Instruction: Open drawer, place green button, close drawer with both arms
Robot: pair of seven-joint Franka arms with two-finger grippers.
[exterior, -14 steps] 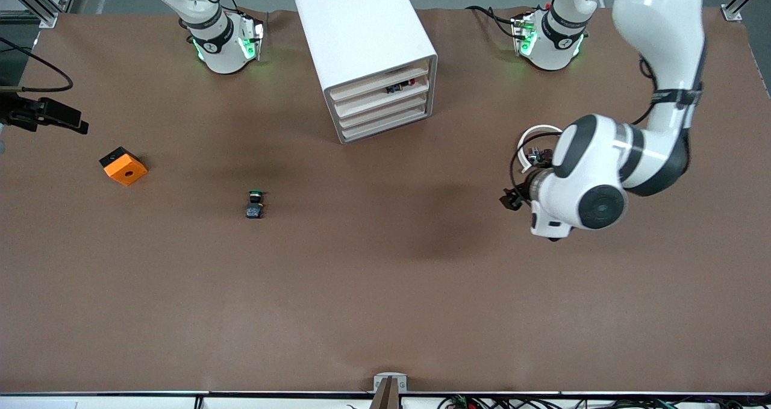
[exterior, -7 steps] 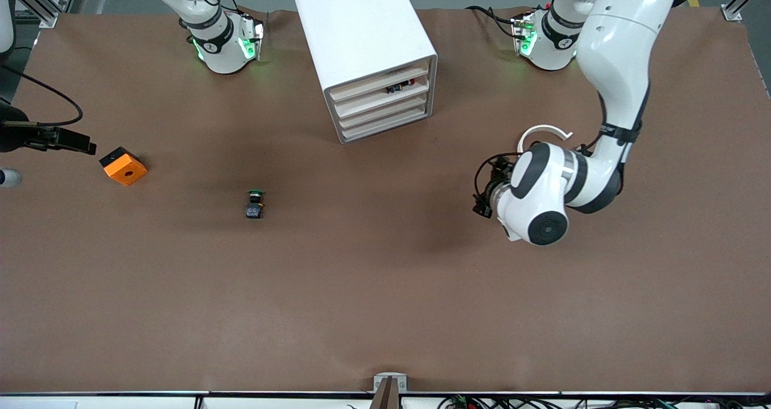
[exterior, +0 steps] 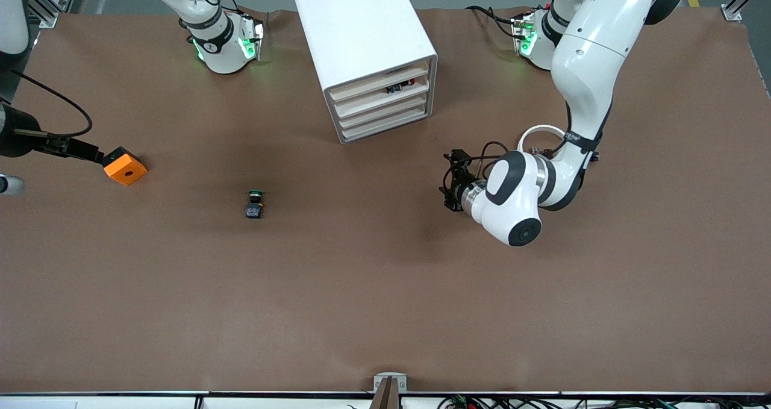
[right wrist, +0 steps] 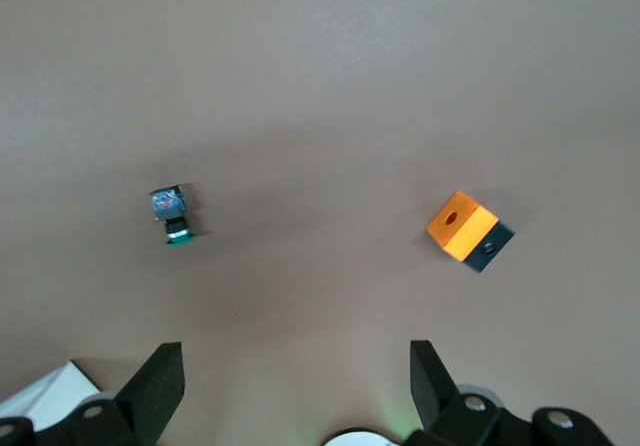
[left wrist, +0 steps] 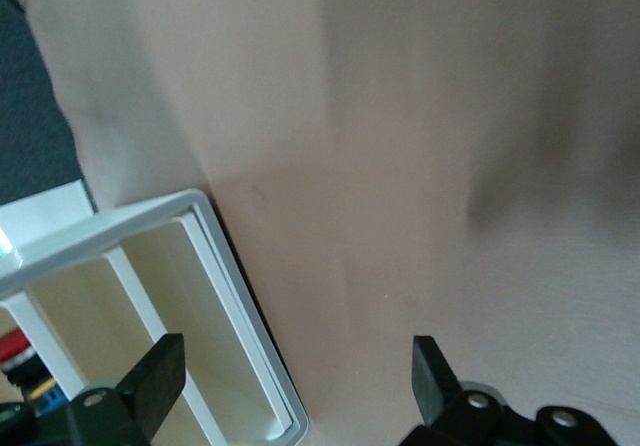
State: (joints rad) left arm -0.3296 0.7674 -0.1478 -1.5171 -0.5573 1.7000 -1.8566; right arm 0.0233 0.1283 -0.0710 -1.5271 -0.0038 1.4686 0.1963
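Observation:
The white cabinet (exterior: pixel 364 41) stands between the arm bases, with four alike drawers (exterior: pixel 382 105) all pushed in. The button (exterior: pixel 255 204), green cap and dark body, lies on the brown table nearer the front camera than the cabinet, toward the right arm's end. My left gripper (exterior: pixel 448 180) is open and empty, low over the table beside the cabinet's front corner; its wrist view shows the cabinet frame (left wrist: pixel 235 291) between its fingers (left wrist: pixel 160 371). My right gripper (exterior: pixel 90 152) is open and empty, up over the orange cube (exterior: pixel 124 166). Its wrist view shows the button (right wrist: pixel 172 216) and the cube (right wrist: pixel 468 230).
Small red and blue parts (exterior: pixel 399 86) show at the second drawer from the top, also in the left wrist view (left wrist: pixel 20 366). A white curved strip (exterior: pixel 542 131) lies by the left arm's forearm. The table's brown mat (exterior: pixel 385 288) ends at a metal rail.
My left arm has swung its gripper across the table toward the cabinet's front. My right gripper has come down a little over the orange cube. The button has not moved.

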